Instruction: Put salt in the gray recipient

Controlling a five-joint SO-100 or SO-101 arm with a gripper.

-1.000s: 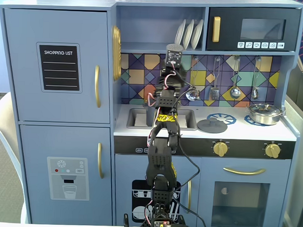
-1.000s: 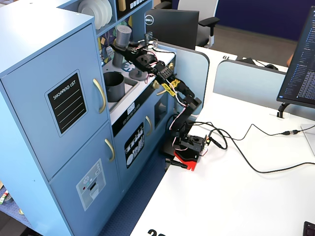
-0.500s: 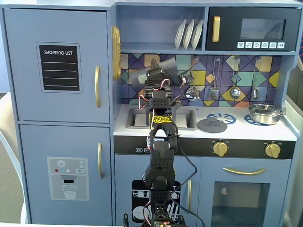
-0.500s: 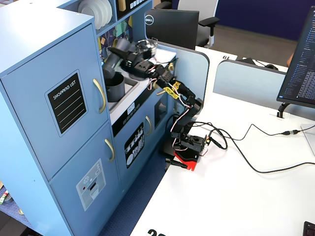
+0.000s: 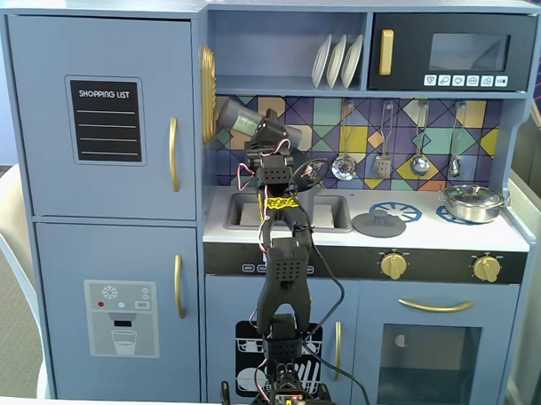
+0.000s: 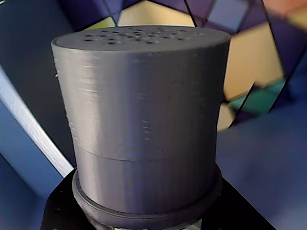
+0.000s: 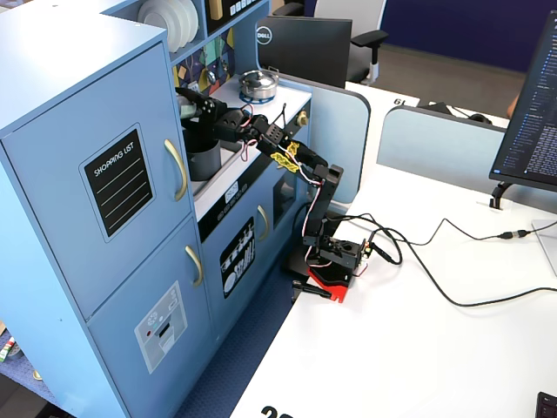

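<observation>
Where blue toy kitchen (image 5: 101, 205) stands, white desk (image 7: 418, 348), perhaps office.

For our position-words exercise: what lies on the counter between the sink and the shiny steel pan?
A flat gray lid with a knob, seen in a fixed view between the sink and the pan.

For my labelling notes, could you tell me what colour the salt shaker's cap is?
Plain gray, with small holes on top; the salt shaker's cap shows best in the wrist view.
</observation>
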